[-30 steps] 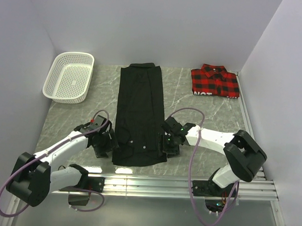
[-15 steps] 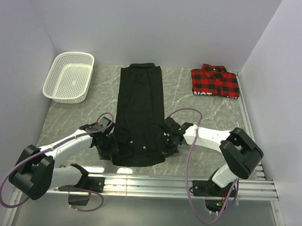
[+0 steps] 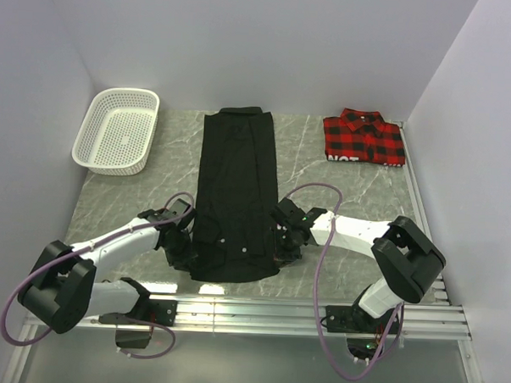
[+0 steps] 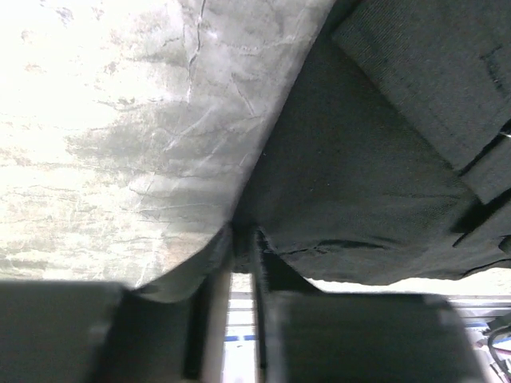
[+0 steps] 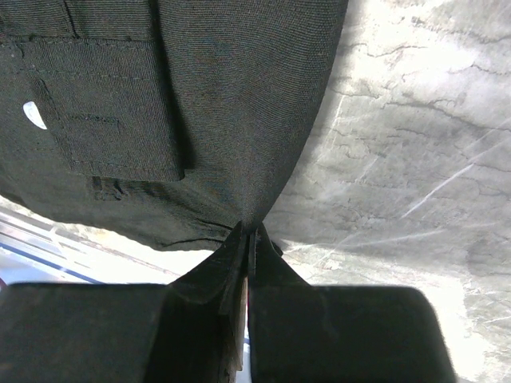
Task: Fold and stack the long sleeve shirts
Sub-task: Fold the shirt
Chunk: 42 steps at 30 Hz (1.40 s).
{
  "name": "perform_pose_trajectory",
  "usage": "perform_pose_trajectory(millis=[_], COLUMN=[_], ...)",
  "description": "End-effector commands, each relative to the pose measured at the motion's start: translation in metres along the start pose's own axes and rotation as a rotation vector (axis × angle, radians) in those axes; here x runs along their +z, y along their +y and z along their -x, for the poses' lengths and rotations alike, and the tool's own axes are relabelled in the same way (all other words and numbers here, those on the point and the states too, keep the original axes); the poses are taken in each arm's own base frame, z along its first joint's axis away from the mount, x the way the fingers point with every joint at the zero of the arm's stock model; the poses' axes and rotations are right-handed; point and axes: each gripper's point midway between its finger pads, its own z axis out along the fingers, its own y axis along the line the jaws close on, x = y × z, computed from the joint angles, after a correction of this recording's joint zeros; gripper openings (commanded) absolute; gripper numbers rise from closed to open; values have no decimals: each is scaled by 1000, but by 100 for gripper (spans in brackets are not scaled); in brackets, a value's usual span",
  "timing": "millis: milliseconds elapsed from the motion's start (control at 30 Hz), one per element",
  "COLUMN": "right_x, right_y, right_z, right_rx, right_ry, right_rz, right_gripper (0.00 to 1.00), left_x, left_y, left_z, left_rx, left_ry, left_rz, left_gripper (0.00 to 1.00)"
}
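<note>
The black long sleeve shirt lies flat as a long narrow strip down the middle of the table, collar at the far end. My left gripper sits at its near left edge; in the left wrist view the gripper has its jaws drawn close on the black cloth. My right gripper is at the near right edge; the right wrist view shows it shut, pinching the edge of the shirt. The red-and-black plaid shirt lies folded at the back right.
A white mesh basket stands at the back left corner. Grey marble tabletop shows on both sides of the black shirt. A metal rail runs along the near edge by the arm bases. Walls close in the table on three sides.
Both grippers were already at the black shirt's near side edges. The right one closed first, then the left one closed on the cloth.
</note>
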Motion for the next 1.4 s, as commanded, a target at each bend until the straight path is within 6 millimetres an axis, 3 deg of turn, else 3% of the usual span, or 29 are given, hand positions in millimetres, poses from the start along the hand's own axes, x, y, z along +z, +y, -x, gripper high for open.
perform_pose_trajectory(millis=[0,33,100,300,500,733,867,967,1100,1367], right_x=[-1,-2,-6,-22,-38,-50,-68,-74,-82,-99], right_y=[5,5,5,12,18,16,22,22,29,35], right_z=[2,3,6,6,-15,-39,-17,1,39,124], right_rx=[-21,-21,-22,-58,-125,-171,-178,-176,-150,-112], right_ry=[-14,-20,-38,-69,-35,-6,-101,-163,-245,-382], right_rz=[13,14,17,50,70,76,42,4,3,11], right_gripper=[0,0,0,0,0,0,0,0,0,0], left_x=[4,3,-1,-21,-45,-62,-82,-84,-87,-101], left_y=[-8,-9,-13,-22,-33,-30,-47,-60,-82,-104], left_z=[-4,-5,-4,-5,-22,-36,-16,12,46,145], left_rx=[6,11,14,18,86,88,78,48,42,-7], left_ry=[17,19,18,2,53,56,-37,-148,-262,-525], left_rz=[-30,-33,-55,-114,-206,-240,-281,-270,-279,-236], left_gripper=[17,7,0,1,0,0,0,0,0,0])
